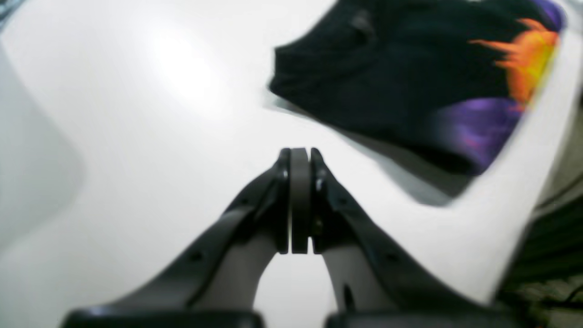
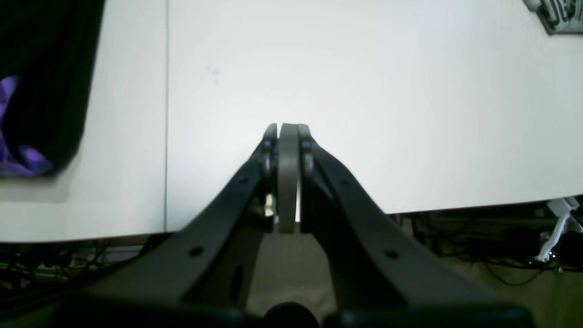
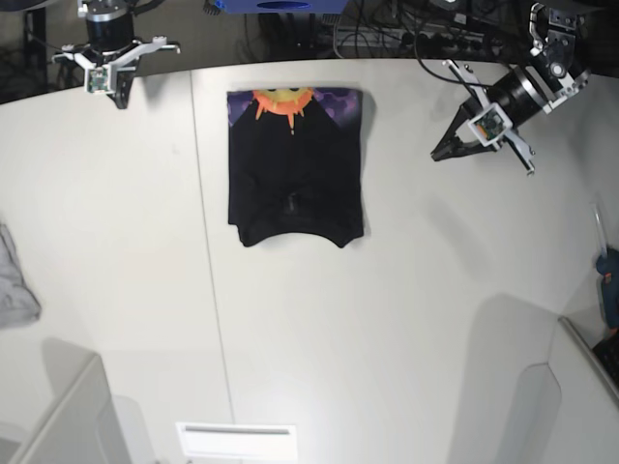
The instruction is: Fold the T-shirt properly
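Observation:
The black T-shirt (image 3: pixel 295 174) lies folded into a flat rectangle on the white table, with the orange sun and purple print along its far edge. In the left wrist view the T-shirt (image 1: pixel 387 77) is up and to the right of my left gripper (image 1: pixel 299 152), which is shut on nothing and clear of the cloth. From the base view that left gripper (image 3: pixel 437 156) hangs over the table to the right of the shirt. My right gripper (image 2: pixel 288 127) is shut and empty near the table's far edge (image 3: pixel 118 99). A corner of the T-shirt (image 2: pixel 45 68) shows at that view's left.
A small grey cloth (image 3: pixel 14 285) lies at the table's left edge and also shows as the grey cloth (image 2: pixel 555 18). A seam (image 3: pixel 208 251) runs down the table left of the shirt. A white tray (image 3: pixel 237 440) sits at the front. Cables lie behind the table.

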